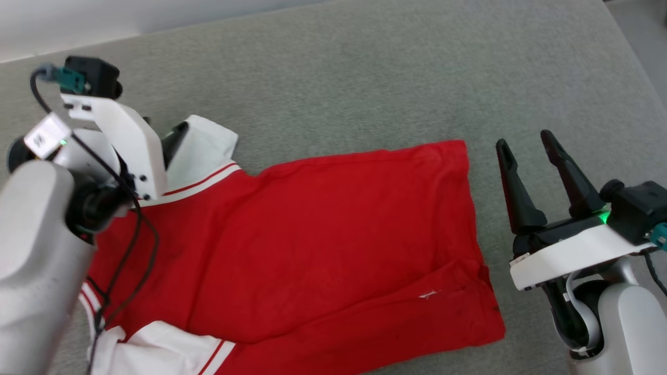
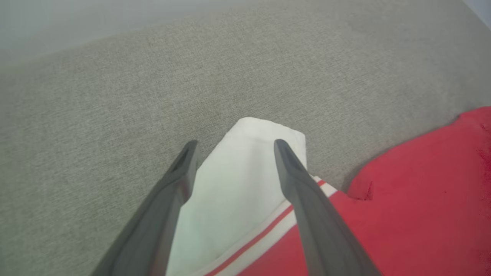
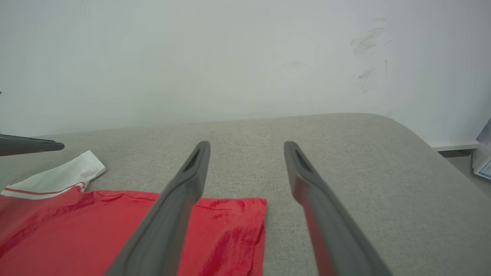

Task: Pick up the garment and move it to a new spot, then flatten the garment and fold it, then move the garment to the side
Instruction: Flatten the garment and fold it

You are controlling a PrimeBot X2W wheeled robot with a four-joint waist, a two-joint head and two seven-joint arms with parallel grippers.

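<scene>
Red garment [image 1: 323, 239] lies lengthwise across the grey surface [image 1: 365, 78], collar end toward the left gripper [image 2: 236, 143], whose parted fingers frame one white sleeve [image 2: 238, 184], while the right gripper [image 1: 525, 139], fingers also apart and empty, stands just beside the hem [image 1: 471, 208].

The shirt [image 1: 323, 234] lies spread almost flat on the grey fabric surface [image 1: 365, 78], plain red face up, hem [image 1: 471, 208] to the right. Its white sleeves with red-and-white trim are at the left, the far sleeve [image 1: 208, 140] lying flat and the near sleeve [image 1: 156, 349] rumpled. A long crease crosses the near right corner.
</scene>
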